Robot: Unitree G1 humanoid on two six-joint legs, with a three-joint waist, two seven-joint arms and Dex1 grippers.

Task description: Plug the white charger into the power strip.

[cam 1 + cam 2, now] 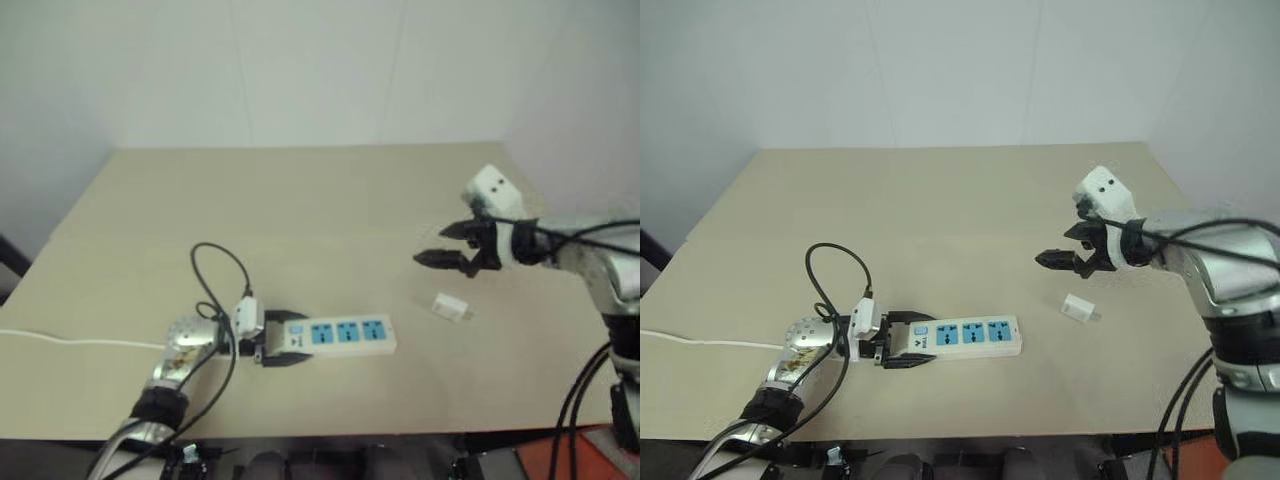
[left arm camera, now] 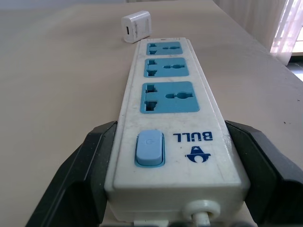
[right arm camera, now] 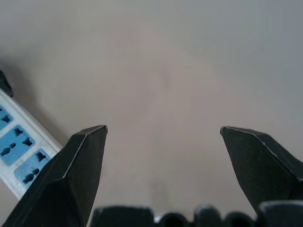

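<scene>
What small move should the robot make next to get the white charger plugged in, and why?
Probably lower the right gripper onto the white charger. Its jaws stand open above the table, the charger lies loose just below them, and the left gripper is already shut on the switch end of the power strip.

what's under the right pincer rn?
Bare tabletop lies under the open right pincer, which hovers with nothing between its fingers. The white charger lies on the table just nearer the robot, untouched. The power strip lies further left, clamped at its switch end by the left pincer.
</scene>
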